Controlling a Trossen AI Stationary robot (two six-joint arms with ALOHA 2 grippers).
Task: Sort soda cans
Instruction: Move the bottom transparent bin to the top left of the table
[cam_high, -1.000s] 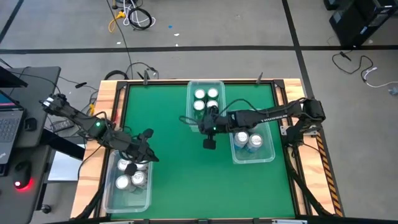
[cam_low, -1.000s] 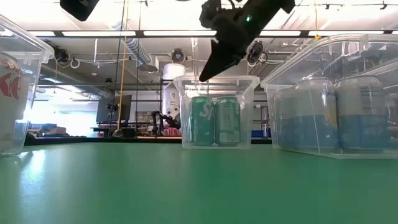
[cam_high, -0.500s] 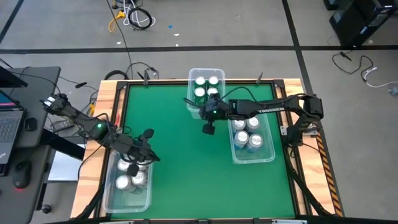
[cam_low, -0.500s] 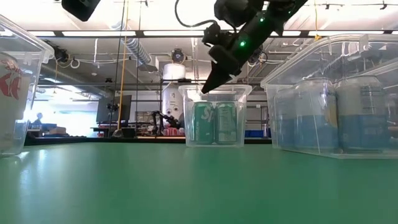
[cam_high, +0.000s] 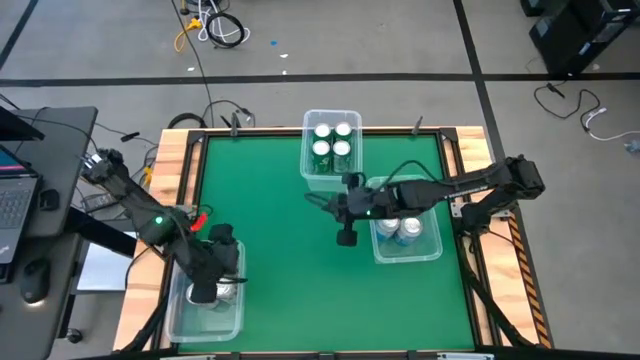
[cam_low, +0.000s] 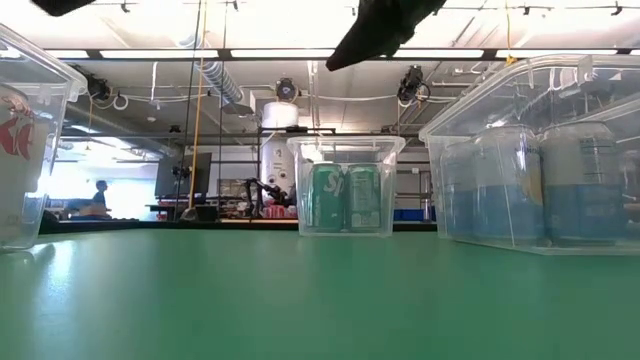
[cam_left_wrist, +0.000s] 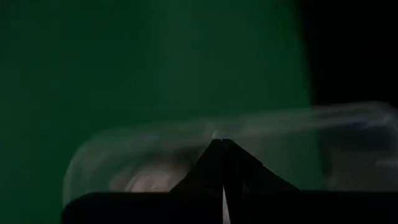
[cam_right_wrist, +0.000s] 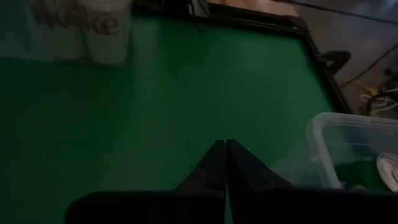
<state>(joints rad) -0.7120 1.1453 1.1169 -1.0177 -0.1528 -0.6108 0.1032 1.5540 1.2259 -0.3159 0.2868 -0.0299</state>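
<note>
Green soda cans (cam_high: 331, 141) in far-edge bin (cam_high: 331, 172), pushed back since a second ago. Blue cans (cam_high: 399, 229) half hidden under right gripper (cam_high: 346, 238), fingers pinched together, empty, now higher. Left gripper (cam_high: 204, 293), likewise closed, dropped over silver cans (cam_high: 226, 291), hiding most. Green mat (cam_high: 290, 290) open between bins.

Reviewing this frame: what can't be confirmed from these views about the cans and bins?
- Left bin, high view: the left gripper and its arm cover part of it, so its can count is unclear.
- Right bin, high view: the right arm overlaps its cans; not all tops show.
- Green cans, low view: only the front two show; the rest stand behind them.
- Left wrist view: blurred and dark; the bin's contents are unreadable.
</note>
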